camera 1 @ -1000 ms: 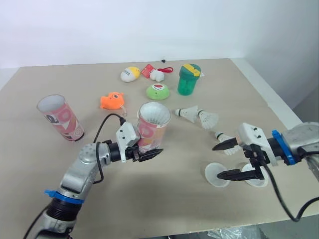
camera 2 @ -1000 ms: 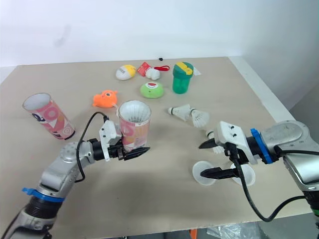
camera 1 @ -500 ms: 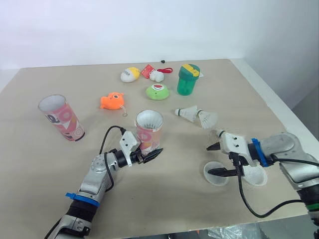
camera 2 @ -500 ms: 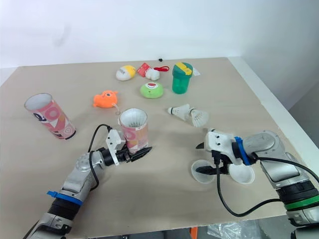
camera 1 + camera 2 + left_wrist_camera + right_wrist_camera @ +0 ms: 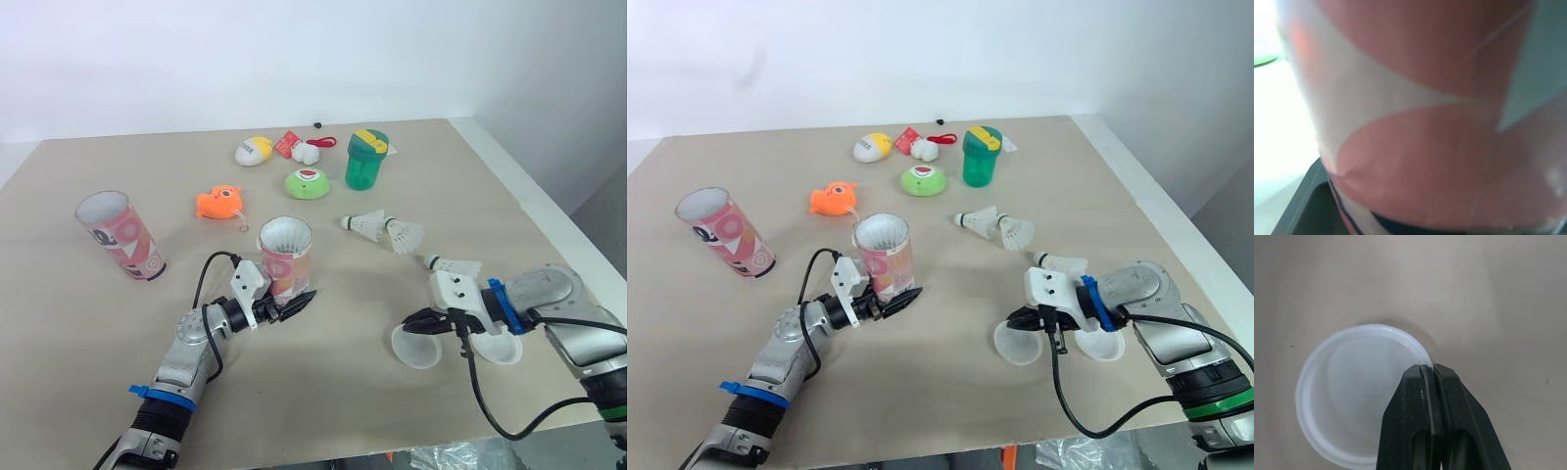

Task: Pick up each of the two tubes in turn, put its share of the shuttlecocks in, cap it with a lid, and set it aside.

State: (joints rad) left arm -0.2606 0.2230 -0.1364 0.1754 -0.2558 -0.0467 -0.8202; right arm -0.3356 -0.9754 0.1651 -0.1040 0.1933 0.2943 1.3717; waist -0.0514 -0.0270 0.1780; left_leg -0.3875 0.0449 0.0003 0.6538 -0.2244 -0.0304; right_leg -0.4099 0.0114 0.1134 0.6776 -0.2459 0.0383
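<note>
Left gripper is clamping the lower part of the upright pink tube near the middle of the worktop. Right gripper is pinching the rim of a clear lid, fingers closed on it, toward the front right. Three shuttlecocks are lying just beyond it.

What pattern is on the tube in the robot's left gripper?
Pink and white curved patches on the tube, best seen in the left wrist view.
</note>
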